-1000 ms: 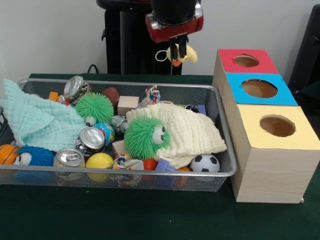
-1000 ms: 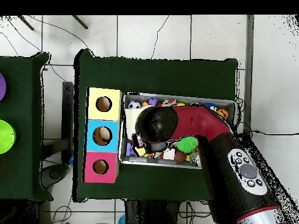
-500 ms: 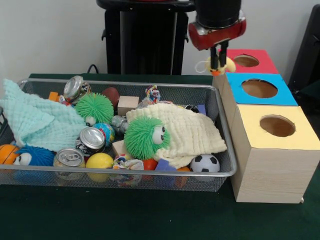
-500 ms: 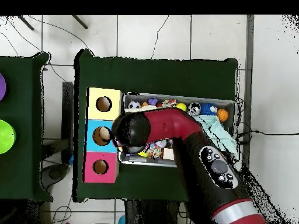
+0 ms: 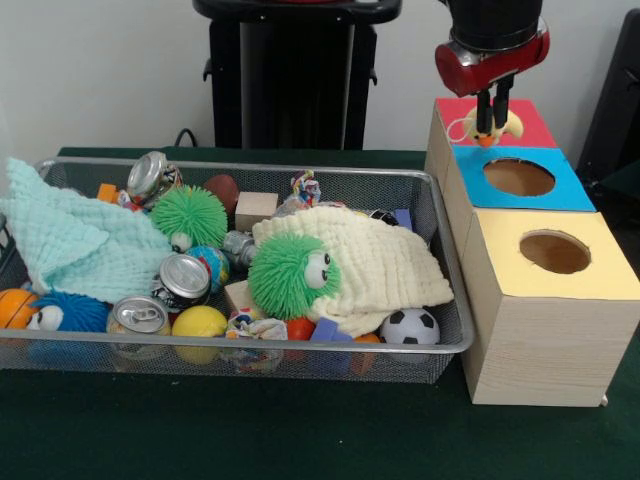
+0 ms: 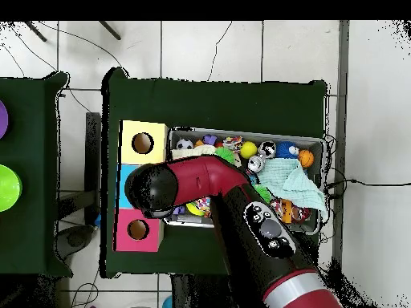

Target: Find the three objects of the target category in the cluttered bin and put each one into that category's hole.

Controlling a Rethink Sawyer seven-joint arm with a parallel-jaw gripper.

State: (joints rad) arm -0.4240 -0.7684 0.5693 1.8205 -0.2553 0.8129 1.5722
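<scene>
My gripper [image 5: 490,118] is shut on a small yellow duck toy [image 5: 493,128] with an orange beak. It holds the duck in the air over the wooden boxes, in front of the red-topped box [image 5: 510,122] and just behind the blue-topped box's hole [image 5: 519,177]. The silver wire-mesh bin [image 5: 452,290] lies to the left, full of clutter. In the overhead view my arm's head [image 6: 152,190] covers the blue box and hides gripper and duck. The red box hole [image 6: 138,230] and yellow box hole [image 6: 143,143] show there.
The bin holds two green fuzzy balls [image 5: 293,275], a blue fuzzy ball [image 5: 65,312], drink cans [image 5: 183,277], a yellow ball [image 5: 199,323], a soccer ball [image 5: 410,326], a cream cloth [image 5: 385,265] and a mint cloth [image 5: 70,240]. The yellow-topped box [image 5: 552,262] stands nearest. The black pedestal [image 5: 290,80] stands behind.
My gripper has carried the duck to the right, from above the bin's back edge to over the red and blue boxes. The bin's contents have not moved.
</scene>
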